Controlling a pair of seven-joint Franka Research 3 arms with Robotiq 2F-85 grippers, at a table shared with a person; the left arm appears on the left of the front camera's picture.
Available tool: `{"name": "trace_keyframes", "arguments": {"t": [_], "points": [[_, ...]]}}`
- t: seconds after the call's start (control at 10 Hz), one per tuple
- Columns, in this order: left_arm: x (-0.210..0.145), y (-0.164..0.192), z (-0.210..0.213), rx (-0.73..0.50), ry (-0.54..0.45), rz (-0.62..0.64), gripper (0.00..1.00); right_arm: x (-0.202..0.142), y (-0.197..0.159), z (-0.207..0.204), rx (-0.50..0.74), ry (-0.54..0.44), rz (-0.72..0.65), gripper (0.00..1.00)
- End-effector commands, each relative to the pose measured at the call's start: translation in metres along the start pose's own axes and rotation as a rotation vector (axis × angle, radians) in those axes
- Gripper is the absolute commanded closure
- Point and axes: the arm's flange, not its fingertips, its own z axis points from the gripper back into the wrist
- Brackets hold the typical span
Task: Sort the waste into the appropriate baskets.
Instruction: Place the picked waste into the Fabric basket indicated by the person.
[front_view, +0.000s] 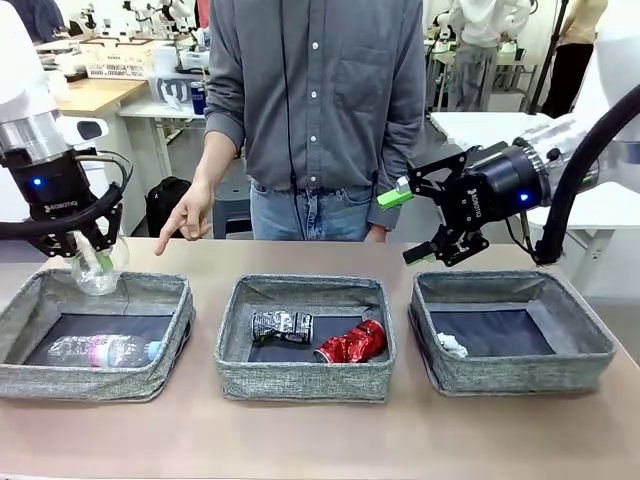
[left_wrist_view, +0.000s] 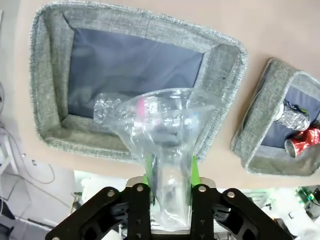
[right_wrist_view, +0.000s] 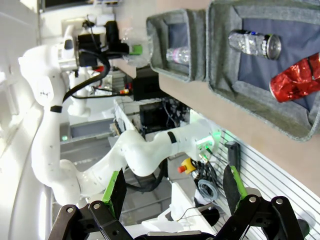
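A clear plastic cup (front_view: 98, 268) hangs over the far rim of the left basket (front_view: 100, 380), with my left gripper (front_view: 90, 250) shut on it. In the left wrist view the cup (left_wrist_view: 165, 130) sits between the green pads (left_wrist_view: 147, 172), above the basket (left_wrist_view: 45, 100). A clear bottle with a pink label (front_view: 105, 350) lies in that basket. The middle basket (front_view: 300, 380) holds a crushed dark patterned can (front_view: 282, 326) and a crushed red can (front_view: 352, 343). A white paper wad (front_view: 452, 345) lies in the right basket (front_view: 520, 375). Above that basket's far left corner, my right gripper (front_view: 405, 225) stands open and empty.
A person stands at the far side of the table, one hand (front_view: 185, 220) pointing down near the far edge behind the left basket. The right wrist view looks sideways at the middle basket (right_wrist_view: 220, 60) and both cans. Bare tabletop lies in front of the baskets.
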Motion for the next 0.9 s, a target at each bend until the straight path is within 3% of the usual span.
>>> {"name": "trace_keyframes", "arguments": {"t": [0.0,0.6,0.8], "points": [[-0.004,-0.002,0.002,0.052,-0.005,-0.014,0.03,0.002,-0.001,0.0,0.005,0.003,0.02,0.0],[-0.002,-0.005,0.005,0.047,-0.006,-0.02,0.0,0.002,-0.001,0.0,0.005,0.003,0.02,0.0],[-0.008,-0.012,0.012,-0.015,0.011,-0.06,0.0,0.002,-0.001,0.0,0.005,0.003,0.02,0.0]]}}
